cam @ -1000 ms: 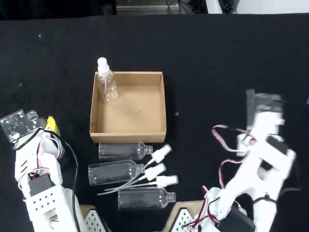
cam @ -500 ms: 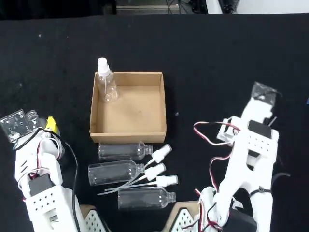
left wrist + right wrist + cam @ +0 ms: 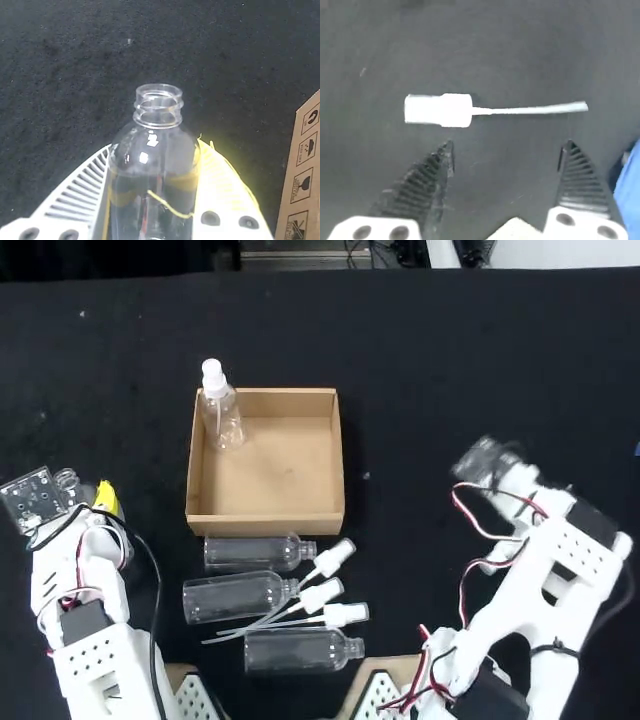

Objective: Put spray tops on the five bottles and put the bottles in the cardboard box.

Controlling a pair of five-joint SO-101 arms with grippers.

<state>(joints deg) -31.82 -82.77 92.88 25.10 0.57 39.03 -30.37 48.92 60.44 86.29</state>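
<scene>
- Between the left gripper's [image 3: 155, 150] jaws sits a bare bottle [image 3: 157, 125]. It is clenched around the body, with the open neck pointing out past the tips.
- Just ahead of the right gripper's [image 3: 508, 146] jaws, which are spread wide and empty, a loose top [image 3: 440, 109] lies on the table [image 3: 470, 40]. Its head is nearer one jaw tip and its tube [image 3: 530, 108] runs across toward the other.
- Off to one side of the left jaws stands the box [image 3: 265, 524], with one capped bottle [image 3: 220, 412] upright in a corner.
- Just beside the box's front wall lie three bottles [image 3: 235, 597], all uncapped, with three tops [image 3: 322, 592] near their necks.
- The step in hand, as I judge it, is fetching a top for the clenched bottle — the second of five.
- The next move calls for the right jaws to drop over the loose top's head rather than the thin tube, then close and lift.
- After that the tube must be threaded down the open neck — it looks slender and could snag on the rim.
</scene>
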